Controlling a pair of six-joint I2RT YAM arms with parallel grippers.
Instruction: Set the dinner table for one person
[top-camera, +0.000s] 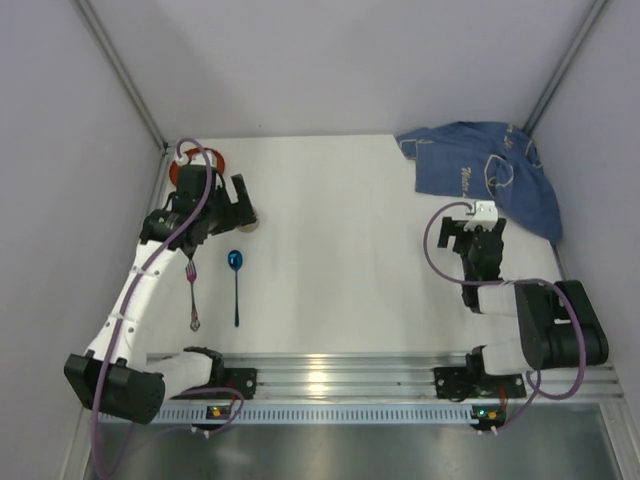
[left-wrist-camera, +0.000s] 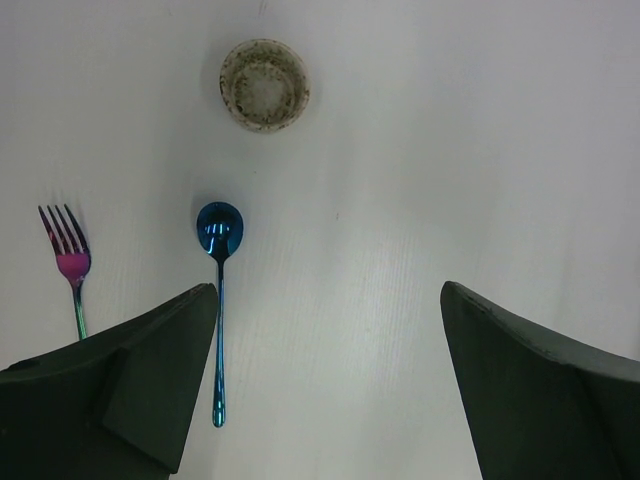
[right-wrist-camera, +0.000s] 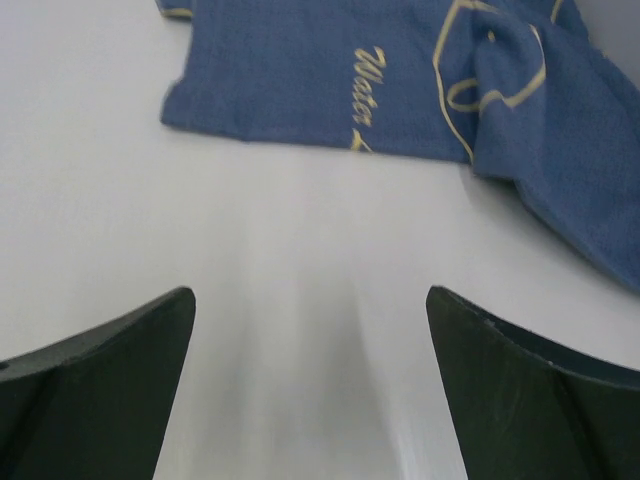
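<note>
Looking down from above, the top camera shows the white table (top-camera: 350, 220) spreading under and far to the right of a blue spoon (top-camera: 236, 290), which lies on the table's left part with its bowl pointing away from the arm bases. A pink-tined fork (top-camera: 192, 296) lies just left of the spoon, parallel to it and not touching. A small round dish (top-camera: 248, 224) sits just beyond the spoon's bowl, and further beyond, to the left, a red object (top-camera: 216, 160) is partly hidden by the left arm (top-camera: 150, 275), whose jaws hang over the table just past the spoon's bowl. A ribbed metal rail (top-camera: 330, 375) runs nearer than the spoon's handle end. Well to the spoon's right stand the right arm (top-camera: 525, 320) and, beyond it, a crumpled blue cloth (top-camera: 490, 175). From the left wrist, the spoon (left-wrist-camera: 218, 300) shows beside the left finger (left-wrist-camera: 130, 390). The fork (left-wrist-camera: 68, 262) is to the spoon's left and the speckled dish (left-wrist-camera: 264, 84) beyond its bowl, slightly right. The left jaws are spread wide with the spoon's handle showing between them. From the right wrist, where the spoon is out of view, the right jaws are likewise wide apart and grip nothing, with bare table (right-wrist-camera: 290, 330) between the fingers (right-wrist-camera: 90, 390). The cloth (right-wrist-camera: 420, 90), bearing yellow lettering, lies ahead of them.
</note>
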